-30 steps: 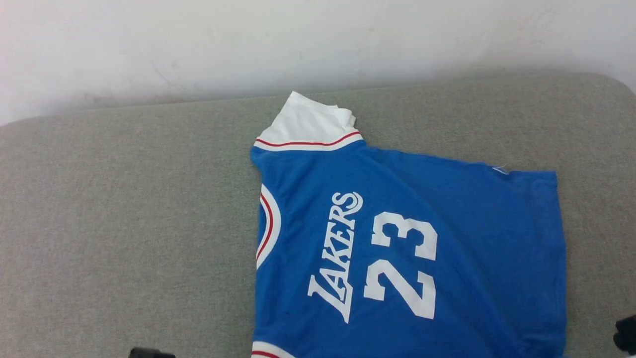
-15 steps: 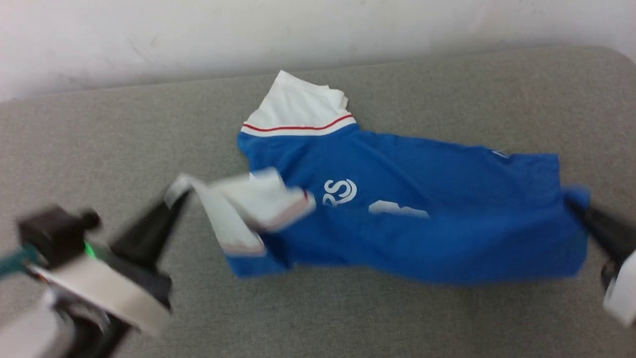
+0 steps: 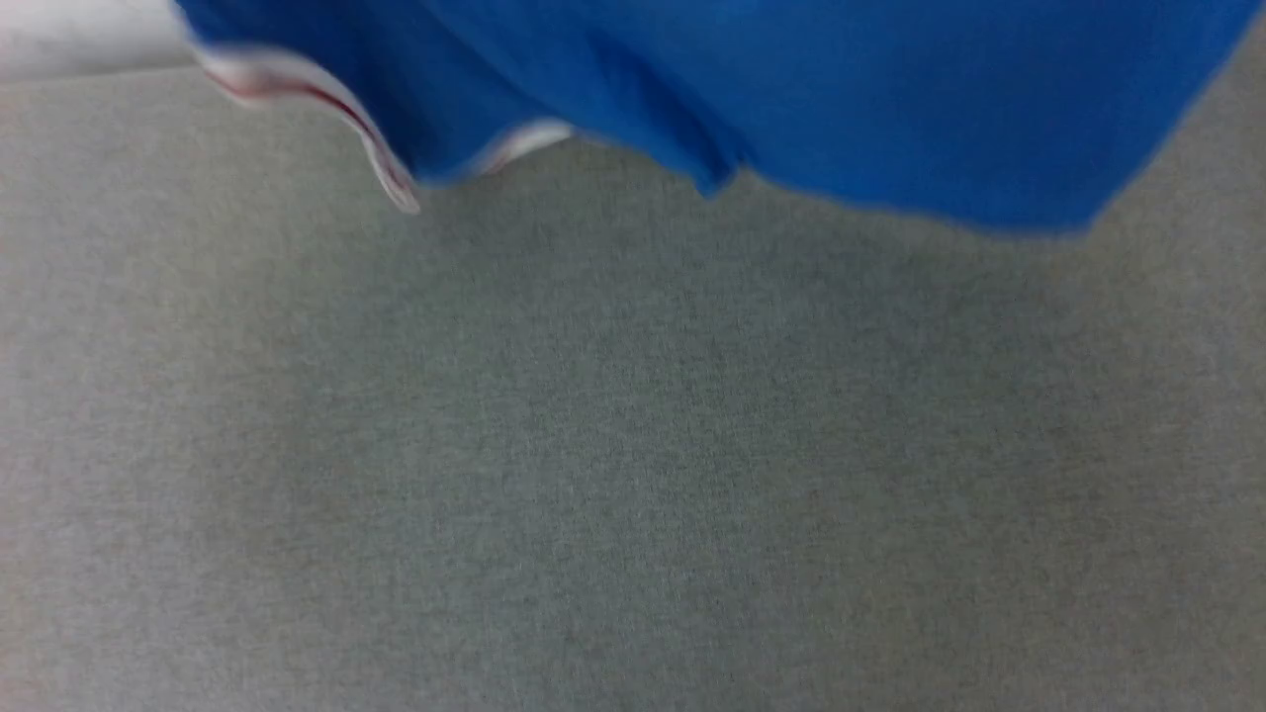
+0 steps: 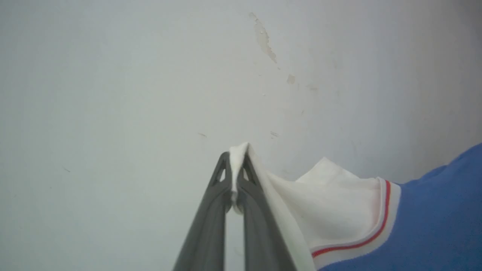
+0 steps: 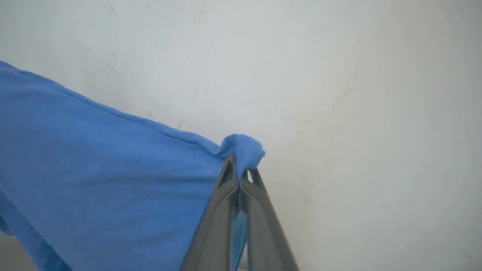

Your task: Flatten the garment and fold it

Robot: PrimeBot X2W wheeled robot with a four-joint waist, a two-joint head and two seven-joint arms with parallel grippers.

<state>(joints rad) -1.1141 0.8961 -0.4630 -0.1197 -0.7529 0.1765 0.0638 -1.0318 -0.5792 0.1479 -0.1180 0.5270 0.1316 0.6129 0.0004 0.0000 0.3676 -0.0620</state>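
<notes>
Both ends pinched: left gripper (image 4: 237,165) clamped on garment (image 3: 791,99) white sleeve (image 4: 339,203), right gripper (image 5: 239,173) on blue corner (image 5: 243,148), aloft presumably for flattening.

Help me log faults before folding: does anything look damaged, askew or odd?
Nothing on the shirt looks torn or stained. It hangs spread out above the grey surface, pinched by the left gripper at a white sleeve and the right gripper at a blue edge. Only the wall has chipped paint.
</notes>
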